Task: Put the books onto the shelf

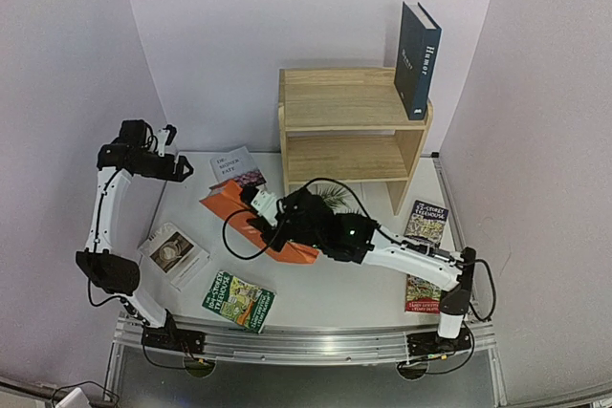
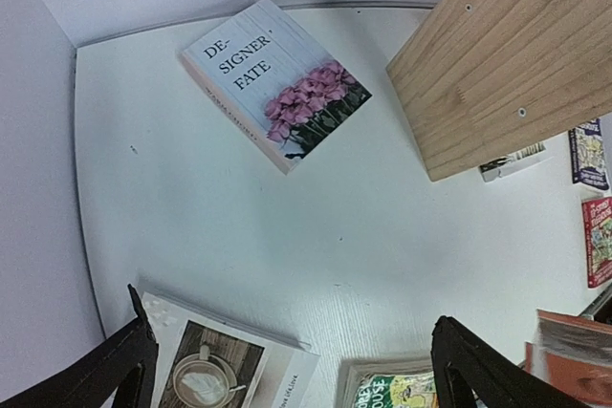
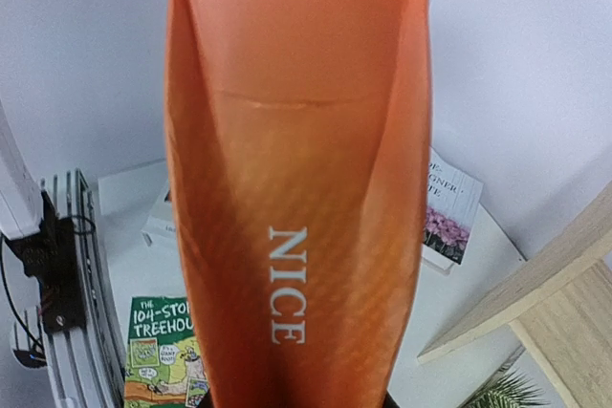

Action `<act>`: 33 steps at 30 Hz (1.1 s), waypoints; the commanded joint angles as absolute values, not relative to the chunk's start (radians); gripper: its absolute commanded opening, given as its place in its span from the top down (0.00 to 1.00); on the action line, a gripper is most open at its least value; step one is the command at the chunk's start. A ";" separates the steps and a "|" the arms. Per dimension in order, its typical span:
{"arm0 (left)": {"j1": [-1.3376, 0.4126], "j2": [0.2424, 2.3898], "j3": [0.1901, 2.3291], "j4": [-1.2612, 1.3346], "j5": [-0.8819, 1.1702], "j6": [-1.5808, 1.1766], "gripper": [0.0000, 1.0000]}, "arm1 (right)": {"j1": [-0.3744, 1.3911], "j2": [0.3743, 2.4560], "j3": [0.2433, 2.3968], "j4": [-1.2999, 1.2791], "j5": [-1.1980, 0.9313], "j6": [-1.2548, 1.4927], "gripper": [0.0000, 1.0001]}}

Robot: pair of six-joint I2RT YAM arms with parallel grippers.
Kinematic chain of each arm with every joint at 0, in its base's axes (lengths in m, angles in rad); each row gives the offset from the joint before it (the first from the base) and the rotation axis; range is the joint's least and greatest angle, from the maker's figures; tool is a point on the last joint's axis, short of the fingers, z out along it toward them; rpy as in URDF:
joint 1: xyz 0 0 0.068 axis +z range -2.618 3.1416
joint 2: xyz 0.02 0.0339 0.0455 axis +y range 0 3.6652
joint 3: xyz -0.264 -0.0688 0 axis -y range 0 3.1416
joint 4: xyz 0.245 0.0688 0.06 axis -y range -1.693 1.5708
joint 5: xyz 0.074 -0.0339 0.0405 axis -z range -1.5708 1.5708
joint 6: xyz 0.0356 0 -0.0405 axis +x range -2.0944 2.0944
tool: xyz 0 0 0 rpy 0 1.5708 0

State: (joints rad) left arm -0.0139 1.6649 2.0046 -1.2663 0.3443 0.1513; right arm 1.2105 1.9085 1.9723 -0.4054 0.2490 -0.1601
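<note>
Pressed almost against the right wrist lens, the orange book (image 3: 296,188) is seen spine-on, the word NICE running up it and its covers splaying to either side. From above it is seen slanting over the middle of the table (image 1: 325,293), with its middle taken by the right gripper (image 1: 273,209). The fingers themselves are hidden behind the book, but a clamp on it is judged from how it appears raised off the surface.

At the far left, the left gripper (image 2: 292,327) is held high, its fingers spread wide with nothing between them. Below it a coffee-cup book (image 1: 172,253) is laid flat. A green paperback (image 1: 237,300) lies beside that near the front edge, and a pink-flower book (image 1: 237,167) farther back. A palm-leaf book (image 1: 337,198) is half hidden under the right arm. Behind stands the shelf (image 1: 349,131), its lower board bare, with a dark blue book (image 1: 417,59) set upright on the right end of its top. A dark paperback (image 1: 426,222) and a red paperback (image 1: 421,293) are left flat at the right.

Only one book is judged to be placed so far. Though the orange book is gripped near its middle, it could sag or twist out when swung. Either end could be caught on the shelf's side panel. The dark blue book could be toppled if the lift is carried too high.
</note>
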 commanded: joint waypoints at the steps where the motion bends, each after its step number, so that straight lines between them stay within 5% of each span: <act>1: -0.012 1.618 1.946 -1.206 0.250 0.161 0.00 | 1.153 1.777 2.082 -0.413 0.116 -0.049 0.83; 9: -0.012 1.560 1.821 -1.164 0.227 0.173 0.00 | 1.082 1.799 2.410 -0.337 0.342 -0.129 0.84; 17: -0.014 1.442 1.592 -1.077 0.294 0.184 0.00 | 0.954 1.793 2.330 0.145 0.615 -0.460 0.87; 33: -0.014 1.403 1.490 -1.048 0.315 0.180 0.00 | 0.528 1.810 2.168 0.269 0.489 -0.315 0.87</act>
